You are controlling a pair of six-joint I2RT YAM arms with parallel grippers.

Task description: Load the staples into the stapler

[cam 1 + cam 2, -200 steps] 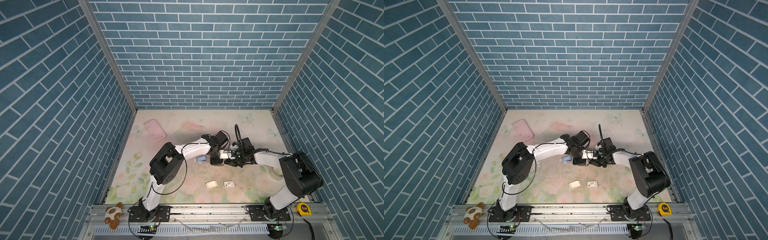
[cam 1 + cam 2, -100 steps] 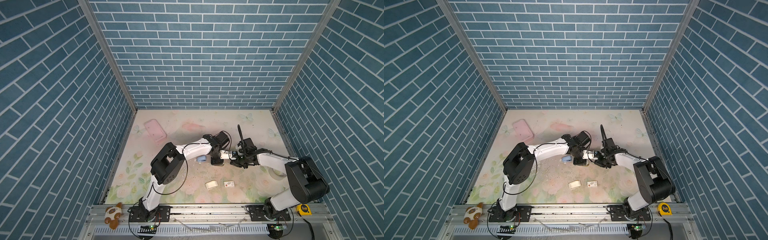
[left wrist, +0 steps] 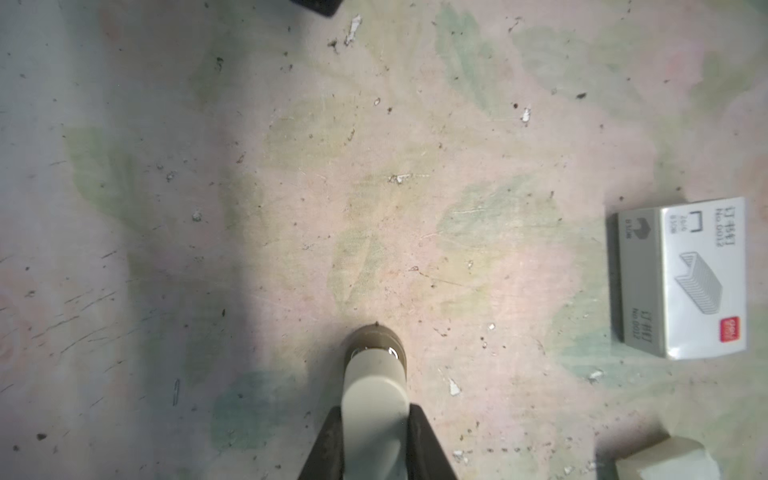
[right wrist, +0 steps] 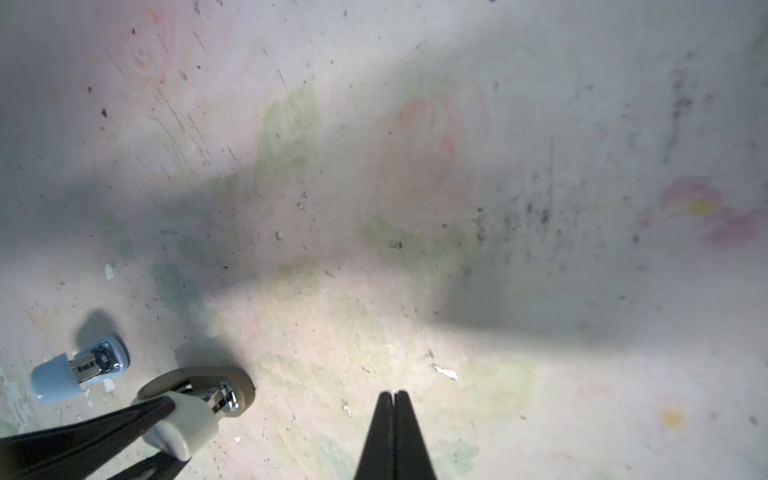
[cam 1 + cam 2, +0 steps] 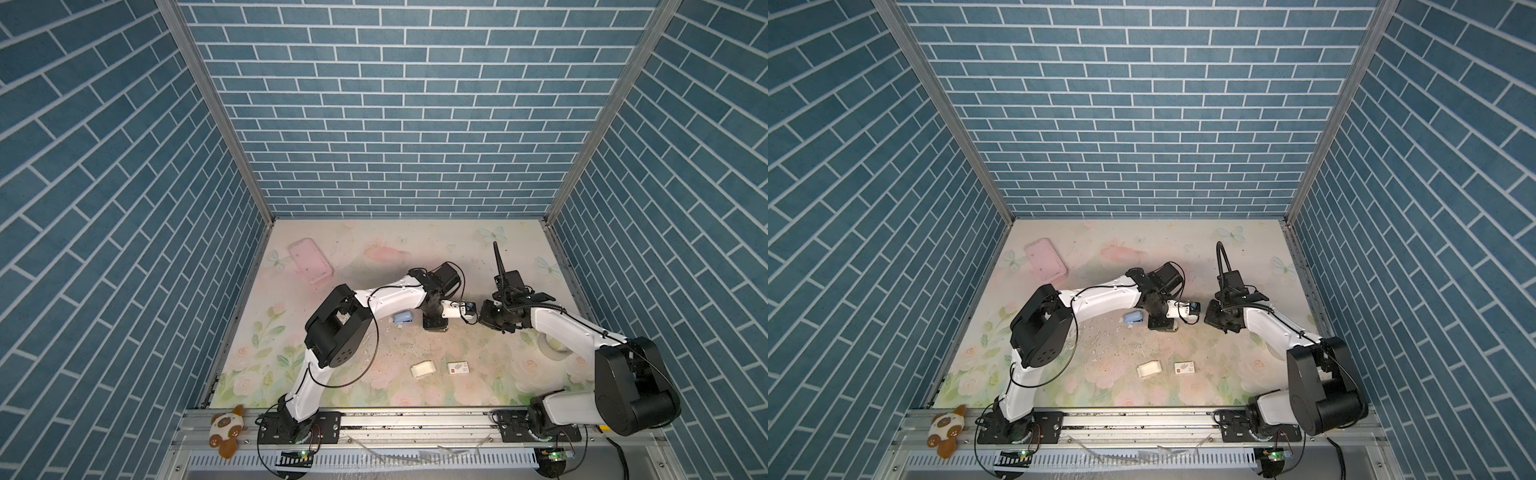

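The stapler (image 3: pixel 374 386), its rear cut off, sits clamped in left gripper (image 3: pixel 375 411); right gripper (image 4: pixel 393 394) closed, holding nothing.

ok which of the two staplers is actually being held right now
The beige stapler, clamped in the left end effector. The light blue stapler lies loose beside it, with nothing gripping it.

Right claw (image 4: pixel 392 394) farther from beige stapler (image 4: pixel 183 428).
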